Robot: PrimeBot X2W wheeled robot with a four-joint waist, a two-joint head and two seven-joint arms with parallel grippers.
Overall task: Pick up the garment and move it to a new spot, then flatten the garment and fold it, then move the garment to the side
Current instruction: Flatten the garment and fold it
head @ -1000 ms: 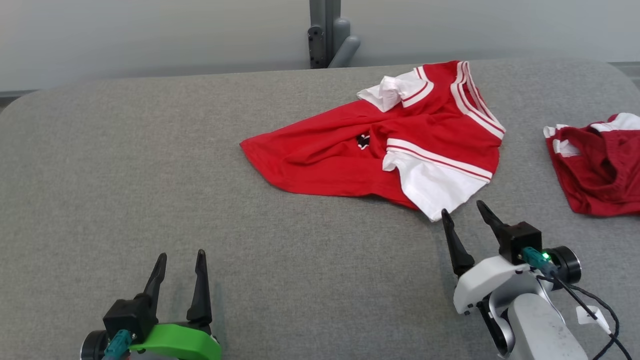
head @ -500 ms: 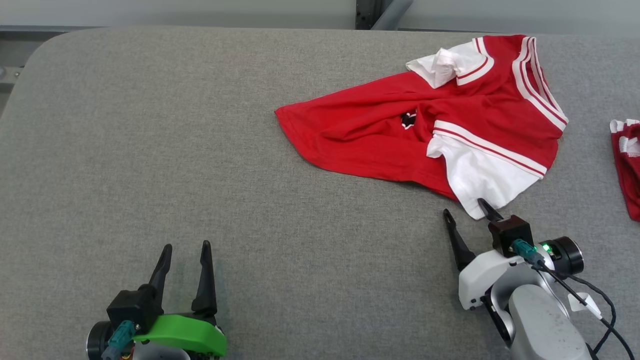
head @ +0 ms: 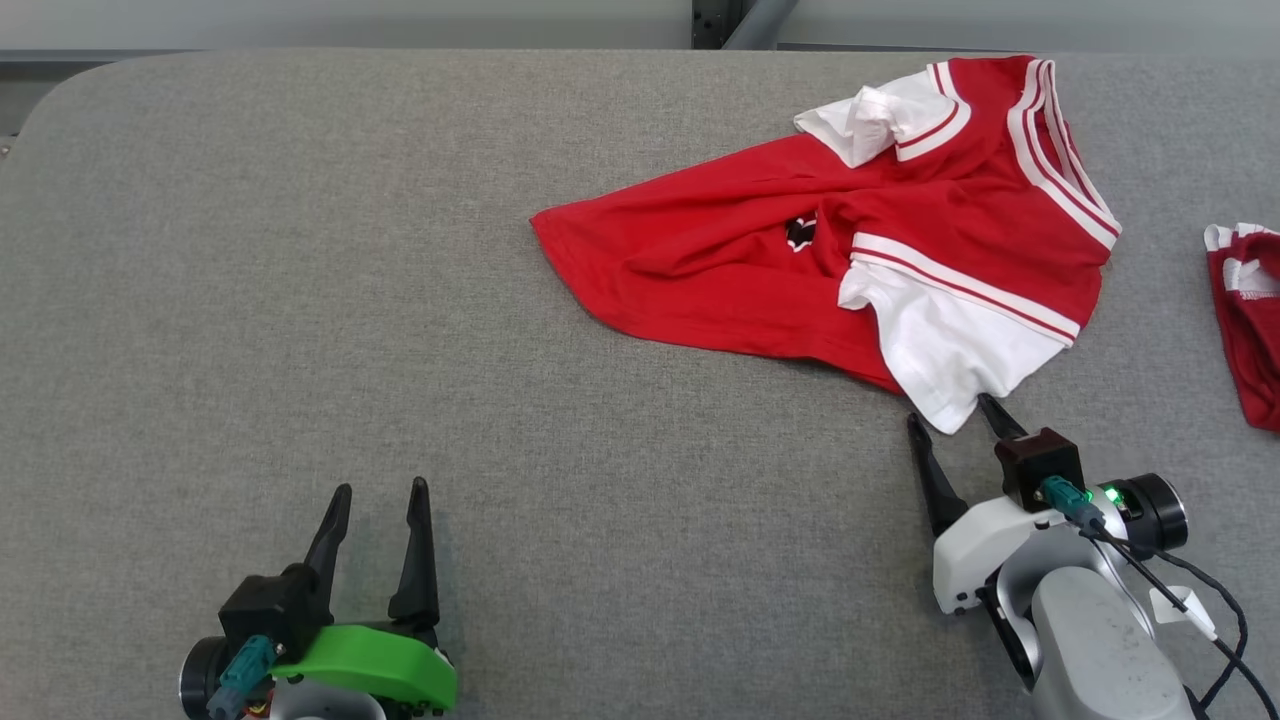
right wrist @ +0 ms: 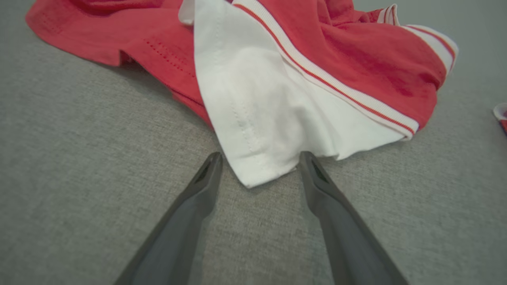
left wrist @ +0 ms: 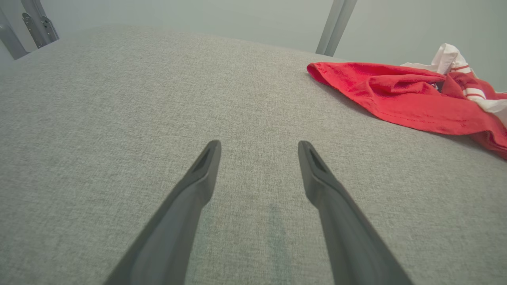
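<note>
A crumpled red garment (head: 720, 270) with white sleeves and striped trim lies on the grey padded table (head: 300, 300), right of centre. Its white sleeve corner (right wrist: 257, 174) reaches down between the fingertips of my right gripper (head: 950, 412), which stands open around that corner. In the right wrist view the right gripper (right wrist: 259, 156) shows both fingers flanking the white cloth, with the right one touching its hem. My left gripper (head: 380, 488) is open at the lower left, well apart from the garment (left wrist: 396, 95), with bare table between its fingers (left wrist: 206, 166).
A second red and white garment (head: 1250, 320) lies at the table's right edge. A grey metal post (head: 730, 20) rises behind the table's far edge. Wide bare grey surface stretches left of the main garment.
The head camera tilted down and shifted, so the whole scene moved in the picture. My right gripper has advanced until its open fingers flank the white sleeve corner. The left gripper moved down.
</note>
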